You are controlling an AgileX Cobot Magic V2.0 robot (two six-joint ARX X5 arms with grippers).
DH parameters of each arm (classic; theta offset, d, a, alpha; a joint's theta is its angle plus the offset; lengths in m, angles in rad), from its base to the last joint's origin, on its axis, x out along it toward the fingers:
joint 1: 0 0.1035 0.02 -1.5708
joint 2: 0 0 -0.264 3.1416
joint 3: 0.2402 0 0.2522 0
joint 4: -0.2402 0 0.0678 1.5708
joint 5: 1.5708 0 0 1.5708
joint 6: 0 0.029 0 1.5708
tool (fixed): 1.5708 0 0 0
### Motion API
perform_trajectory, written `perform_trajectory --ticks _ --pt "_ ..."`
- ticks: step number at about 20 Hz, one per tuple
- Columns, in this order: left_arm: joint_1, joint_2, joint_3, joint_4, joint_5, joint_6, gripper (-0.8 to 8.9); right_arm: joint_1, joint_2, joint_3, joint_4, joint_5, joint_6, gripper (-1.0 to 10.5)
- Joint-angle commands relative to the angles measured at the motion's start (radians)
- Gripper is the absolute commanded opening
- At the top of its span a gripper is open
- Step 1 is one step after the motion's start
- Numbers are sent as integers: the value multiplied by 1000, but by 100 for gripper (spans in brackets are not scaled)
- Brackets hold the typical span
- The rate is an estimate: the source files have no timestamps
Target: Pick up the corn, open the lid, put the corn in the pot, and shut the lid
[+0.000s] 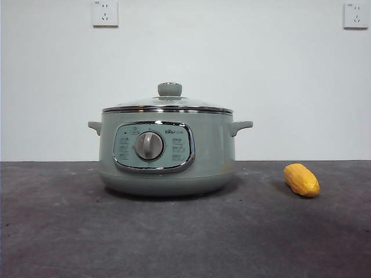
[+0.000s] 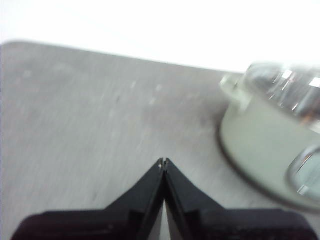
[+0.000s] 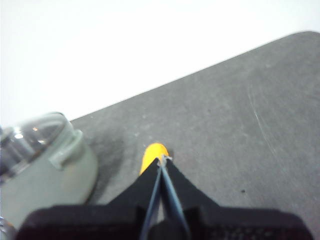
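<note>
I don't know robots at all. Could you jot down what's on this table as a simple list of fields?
pot: sage-green cooker, standing on the dark table
lid: glass lid closed on the pot, green knob on top
corn: yellow cob lying on the table beside the pot, apart from it
left gripper: shut, holding nothing, above bare table near the pot
right gripper: shut, holding nothing, well short of the corn, pointing toward it
wall: two sockets high up
task progress: nothing picked up yet
</note>
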Motion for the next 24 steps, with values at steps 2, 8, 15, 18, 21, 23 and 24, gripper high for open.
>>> perform_trajectory --ticks 2,8,15,18,21,23,24 --pt "3 71 97 10 11 -9 -3 1 49 94 -37 -6 14 -8" --pt "2 196 238 8 81 -9 -3 1 175 253 -115 -14 12 -8" --pt "1 311 305 7 244 -24 -3 1 372 417 -284 -81 7 2" --pt "1 356 309 6 342 -69 -3 1 475 477 -347 -143 7 15" --pt "1 404 310 5 416 -113 -5 1 593 541 -386 -194 7 151" --pt "1 433 315 -3 463 -117 -5 1 671 583 -399 -217 3 243" --pt "1 446 322 -14 481 -117 -5 2 708 602 -407 -232 -3 270"
